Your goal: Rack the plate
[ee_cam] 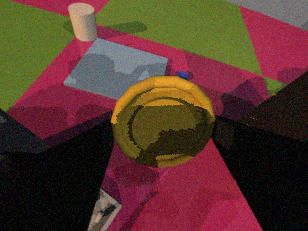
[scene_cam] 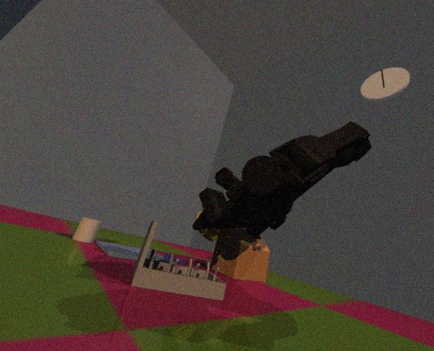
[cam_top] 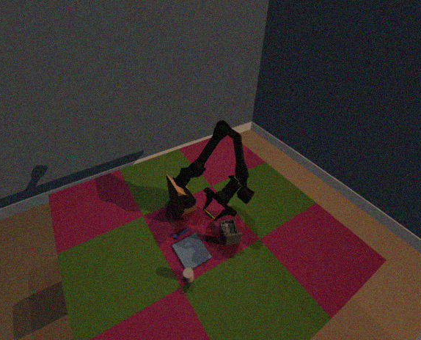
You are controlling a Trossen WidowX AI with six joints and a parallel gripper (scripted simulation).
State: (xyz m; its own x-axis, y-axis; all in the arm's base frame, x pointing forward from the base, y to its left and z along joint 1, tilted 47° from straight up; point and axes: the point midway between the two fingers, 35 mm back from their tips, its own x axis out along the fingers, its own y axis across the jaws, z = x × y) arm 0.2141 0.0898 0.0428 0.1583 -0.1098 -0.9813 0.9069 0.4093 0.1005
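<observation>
The round yellow plate (cam_top: 209,214) (scene_cam: 211,234) (ee_cam: 164,134) is held across its width, off the floor and tilted. It looks nearly edge-on in the top view and faces the wrist camera. My gripper (cam_top: 210,213) (ee_cam: 162,122) is shut on the plate, one black finger at each side of its rim. In the exterior view the fingers and arm hide part of the plate. The grey dish rack (cam_top: 233,239) (scene_cam: 180,285) (ee_cam: 112,202) stands on the floor with a tall panel at one end and short rails. The plate is above and beside the rack, clear of its rails.
A blue-grey square mat (cam_top: 191,253) (scene_cam: 119,250) (ee_cam: 115,69) lies beyond the rack, with a white cup (cam_top: 188,275) (scene_cam: 86,229) (ee_cam: 83,22) by it. A small blue object (cam_top: 180,233) (ee_cam: 183,75) lies beside the mat. An orange block (scene_cam: 252,265) stands near the arm.
</observation>
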